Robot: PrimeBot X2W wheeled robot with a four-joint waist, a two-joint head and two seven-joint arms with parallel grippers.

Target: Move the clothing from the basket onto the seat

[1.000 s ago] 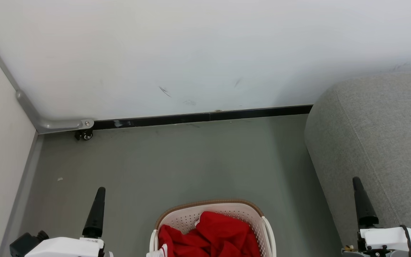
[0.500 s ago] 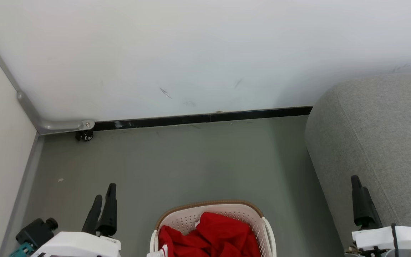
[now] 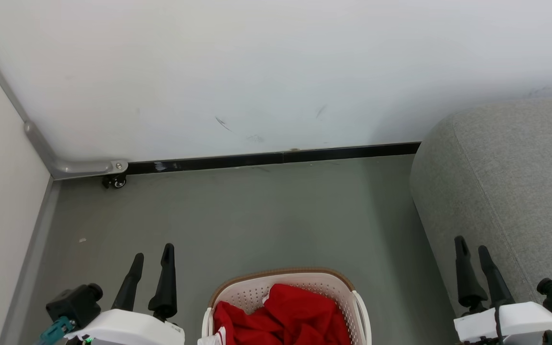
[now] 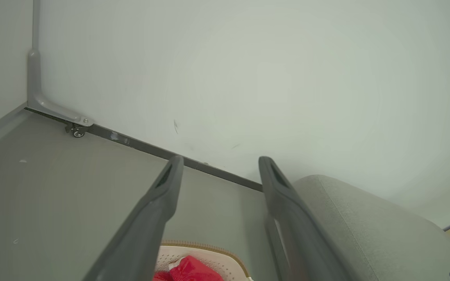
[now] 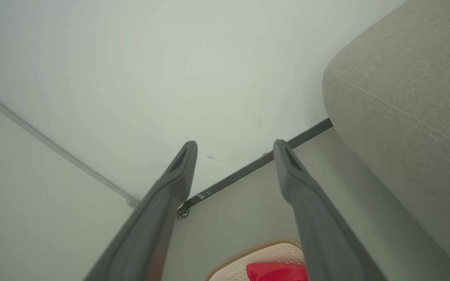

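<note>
The floor ahead of the basket is wide open. The big grey seat blocks the right side, the wall the back.

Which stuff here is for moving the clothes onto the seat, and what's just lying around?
For the job:
red clothing
basket
grey seat
left gripper, open
right gripper, open

Just there:
caster wheel
metal bracket
skirting strip
</note>
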